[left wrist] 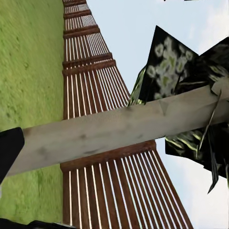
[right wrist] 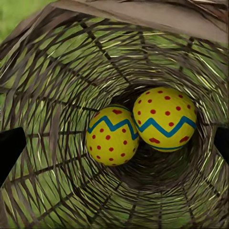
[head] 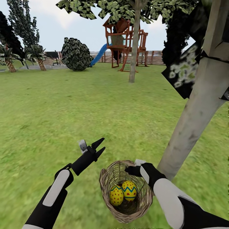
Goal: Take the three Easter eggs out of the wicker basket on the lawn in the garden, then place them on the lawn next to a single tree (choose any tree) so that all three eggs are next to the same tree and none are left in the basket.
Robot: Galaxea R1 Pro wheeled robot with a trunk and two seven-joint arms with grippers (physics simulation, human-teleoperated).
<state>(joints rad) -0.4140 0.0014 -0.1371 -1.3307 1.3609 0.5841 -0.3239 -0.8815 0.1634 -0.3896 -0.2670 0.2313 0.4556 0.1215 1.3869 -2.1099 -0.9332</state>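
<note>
The wicker basket (head: 105,187) stands on the lawn (head: 63,108) at the foot of a leaning pale grey tree (head: 194,114). Two Easter eggs (head: 116,195) (head: 129,190) lie side by side on its bottom; the third is out of view. My right gripper (head: 135,169) hangs over the basket's far rim, open. In the right wrist view its dark fingertips (right wrist: 9,148) flank the basket's woven wall (right wrist: 57,71) and both eggs (right wrist: 112,136) (right wrist: 164,118). My left gripper (head: 102,144) is open and empty, raised left of the basket. The trunk (left wrist: 119,129) crosses the left wrist view.
A second pale-trunked tree (head: 135,47) stands farther back in the middle. Behind it are a wooden playset with a blue slide (head: 125,41), a round bush (head: 75,54), short palms (head: 39,60) and a slatted wooden fence (left wrist: 95,71). Wide grass stretches to the left.
</note>
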